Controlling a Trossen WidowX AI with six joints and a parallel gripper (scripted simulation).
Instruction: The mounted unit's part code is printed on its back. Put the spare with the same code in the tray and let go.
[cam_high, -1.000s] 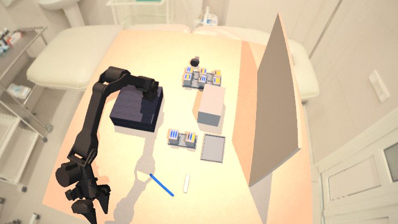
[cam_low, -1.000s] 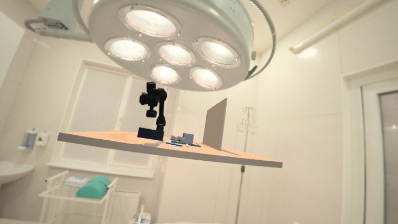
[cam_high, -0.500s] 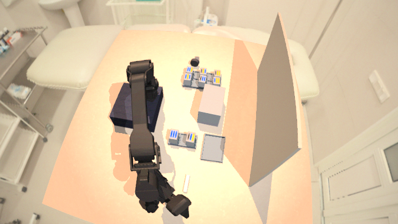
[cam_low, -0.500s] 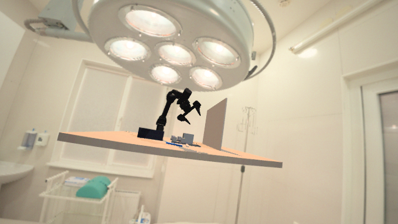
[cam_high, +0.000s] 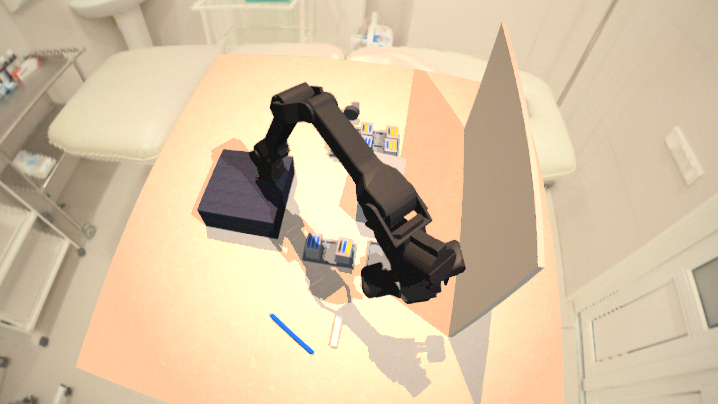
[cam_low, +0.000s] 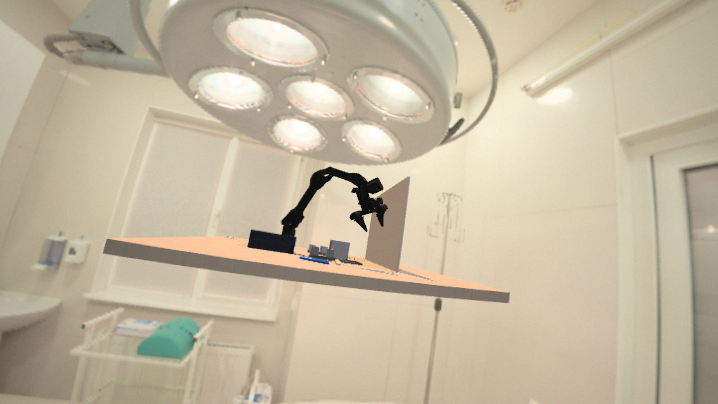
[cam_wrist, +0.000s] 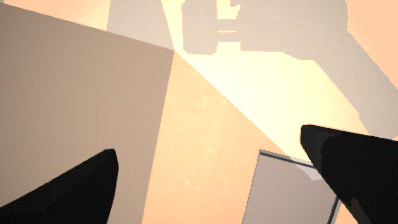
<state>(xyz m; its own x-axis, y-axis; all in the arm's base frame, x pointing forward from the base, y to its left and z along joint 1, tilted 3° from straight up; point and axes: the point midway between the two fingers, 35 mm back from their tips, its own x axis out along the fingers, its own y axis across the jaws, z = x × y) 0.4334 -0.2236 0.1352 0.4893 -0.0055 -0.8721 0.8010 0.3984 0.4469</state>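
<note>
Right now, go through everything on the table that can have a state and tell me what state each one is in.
End effector: open, holding nothing, raised above the table beside the panel.
Tray: flat on the table, no spare in the part that shows.
Upright panel: standing on edge.
Pair of spares: resting on the table, untouched.
Blue stick: lying flat.
White stick: lying flat.
</note>
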